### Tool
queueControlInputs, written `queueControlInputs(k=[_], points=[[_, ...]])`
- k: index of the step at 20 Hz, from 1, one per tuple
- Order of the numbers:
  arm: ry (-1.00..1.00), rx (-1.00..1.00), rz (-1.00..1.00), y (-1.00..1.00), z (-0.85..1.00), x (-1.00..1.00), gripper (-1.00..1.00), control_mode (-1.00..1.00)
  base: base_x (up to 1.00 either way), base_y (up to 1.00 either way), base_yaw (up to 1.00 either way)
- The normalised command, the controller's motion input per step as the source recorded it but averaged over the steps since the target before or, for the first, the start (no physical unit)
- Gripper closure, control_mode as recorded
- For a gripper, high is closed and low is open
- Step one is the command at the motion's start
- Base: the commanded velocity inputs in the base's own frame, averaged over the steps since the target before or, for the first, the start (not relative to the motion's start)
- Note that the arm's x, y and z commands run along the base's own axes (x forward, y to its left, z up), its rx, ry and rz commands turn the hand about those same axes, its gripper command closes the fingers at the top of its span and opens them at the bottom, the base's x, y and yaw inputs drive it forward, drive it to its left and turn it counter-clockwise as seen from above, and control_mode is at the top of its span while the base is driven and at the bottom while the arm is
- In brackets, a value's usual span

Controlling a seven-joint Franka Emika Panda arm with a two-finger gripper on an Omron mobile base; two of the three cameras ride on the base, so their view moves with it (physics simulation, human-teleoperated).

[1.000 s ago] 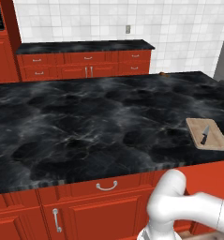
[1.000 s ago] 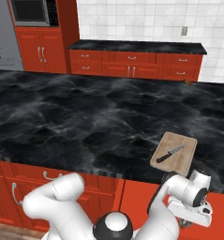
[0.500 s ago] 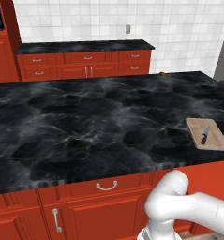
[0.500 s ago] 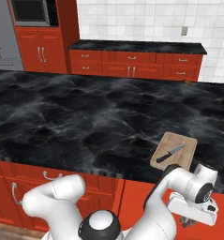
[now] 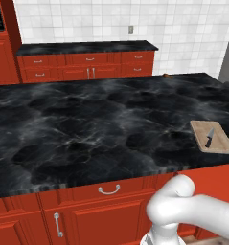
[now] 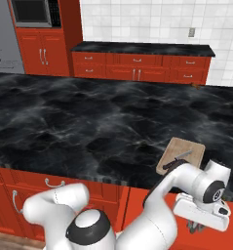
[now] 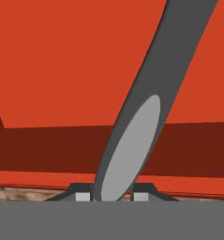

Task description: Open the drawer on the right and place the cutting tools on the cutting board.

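While the flat light-tan wooden cutting board (image 5: 212,137) with a small black-handled knife (image 5: 209,138) lies on the black marble table (image 5: 87,124), the tool (image 7: 112,197) below its edge apparently clasps a grey bar (image 7: 146,108) slanting up across the red inside of the open drawer.

Even bright render, soft shadows, slightly pixelated
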Motion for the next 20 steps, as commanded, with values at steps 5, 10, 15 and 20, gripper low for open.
queueControlInputs(k=[5, 10, 15, 20], points=[[0.00, 0.00, 0.00, 0.28, 0.65, -0.45, 1.00, -1.00, 0.00, 0.00, 0.00], [0.00, 0.00, 0.00, 0.35, 0.71, -0.31, 1.00, -1.00, 0.00, 0.00, 0.00], [-0.05, 0.00, 0.00, 0.42, 0.70, -0.07, 1.00, -1.00, 0.00, 0.00, 0.00], [-0.12, 0.00, 0.00, 0.33, 0.49, 0.30, 1.00, -1.00, 0.00, 0.00, 0.00]])
